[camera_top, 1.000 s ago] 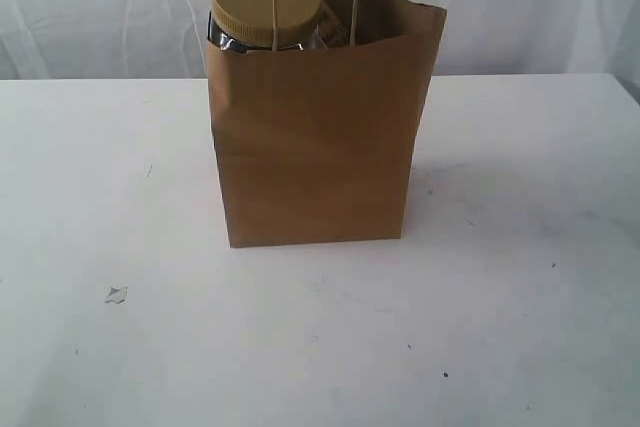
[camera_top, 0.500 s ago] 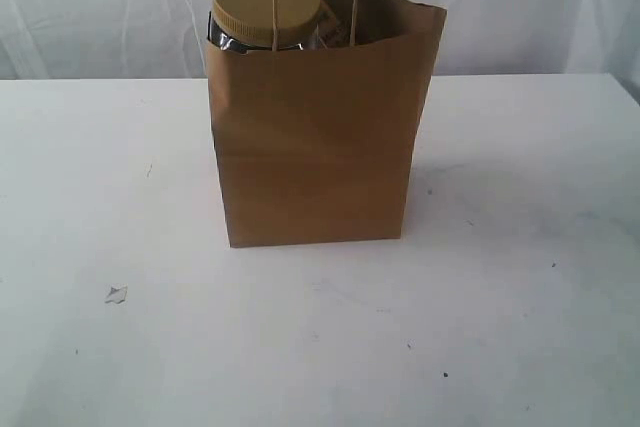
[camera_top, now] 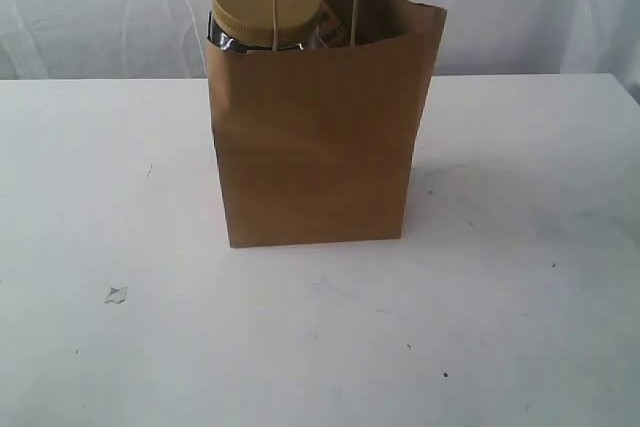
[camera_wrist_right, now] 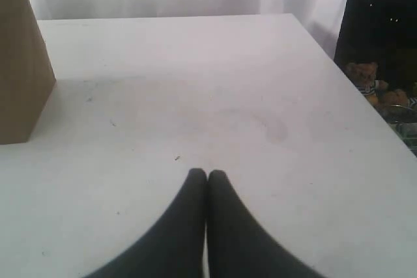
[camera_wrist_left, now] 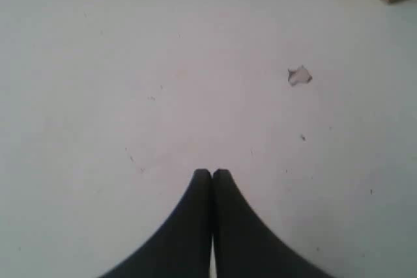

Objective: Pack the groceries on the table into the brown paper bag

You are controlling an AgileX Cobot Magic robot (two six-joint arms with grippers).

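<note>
White matte tabletop (camera_top: pixel 520 327): stiff kraft bag (camera_top: pixel 320 157) upright near the far edge, jar (camera_top: pixel 265 7) with ribbed tan lid poking above its rim, no loose groceries visible, so packing looks done. Left gripper (camera_wrist_left: pixel 212 174) closed, empty, over tabletop by a paper scrap (camera_wrist_left: pixel 299 76). Right gripper (camera_wrist_right: pixel 207 174) same, bag corner nearby; next is probably just parking.

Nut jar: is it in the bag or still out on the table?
In. The jar stands inside the bag, with its top showing above the bag's front rim.

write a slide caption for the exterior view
Brown paper bag upright on the white table, tan-lidded jar poking from its top.
</note>
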